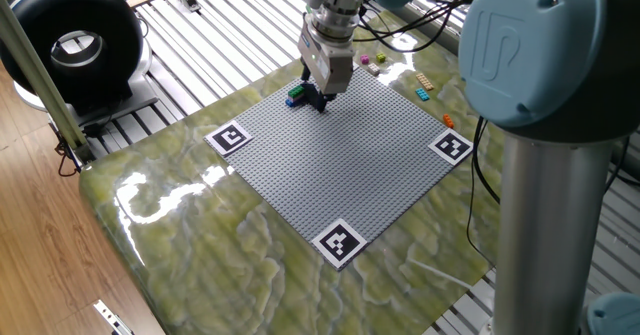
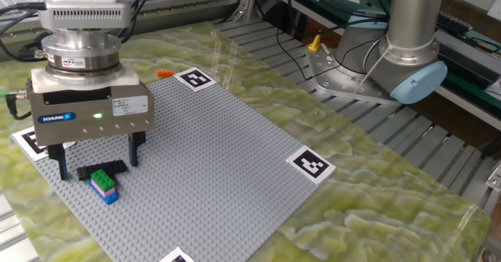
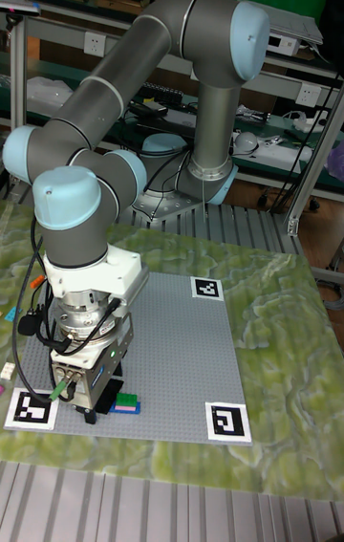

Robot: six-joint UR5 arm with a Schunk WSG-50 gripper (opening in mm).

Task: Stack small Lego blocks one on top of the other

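The gripper (image 2: 96, 166) body carries a blue label reading "SCHUNK" at its left edge. A white label beside it holds print too small to read. The marker tags (image 2: 195, 79) show patterns only.

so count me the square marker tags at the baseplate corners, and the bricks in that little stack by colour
marker tags: 4
green brick: 1
pink brick: 1
blue brick: 1
total: 7
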